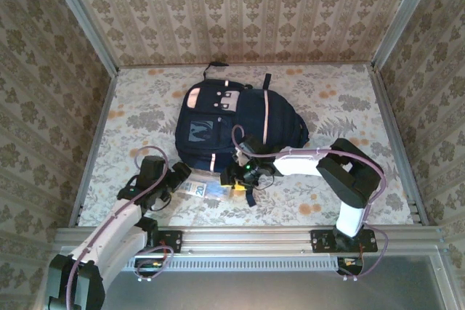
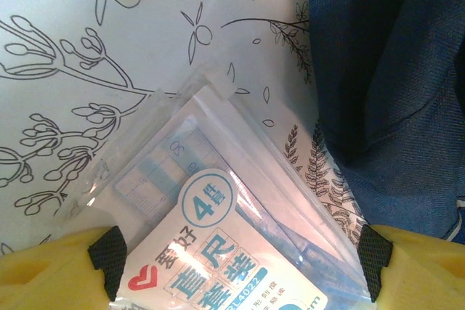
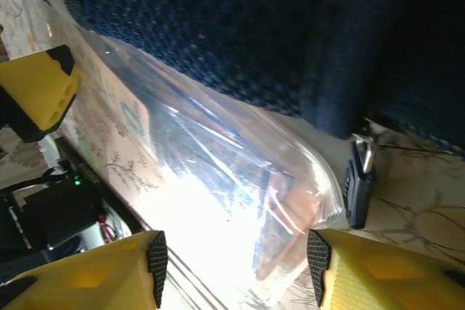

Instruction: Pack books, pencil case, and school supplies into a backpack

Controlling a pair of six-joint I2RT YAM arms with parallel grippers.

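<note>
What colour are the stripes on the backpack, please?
Pale pink, against the navy backpack; clearest in the top external view.

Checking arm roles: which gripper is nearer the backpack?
Right. The right gripper is at the near edge of the backpack; the left gripper sits just off its near-left corner, straddling the packet.

Glossy clear plastic packet (image 2: 218, 201), matt woven cloth backpack (image 2: 385, 70), smooth printed table cover (image 2: 73, 27)
</note>
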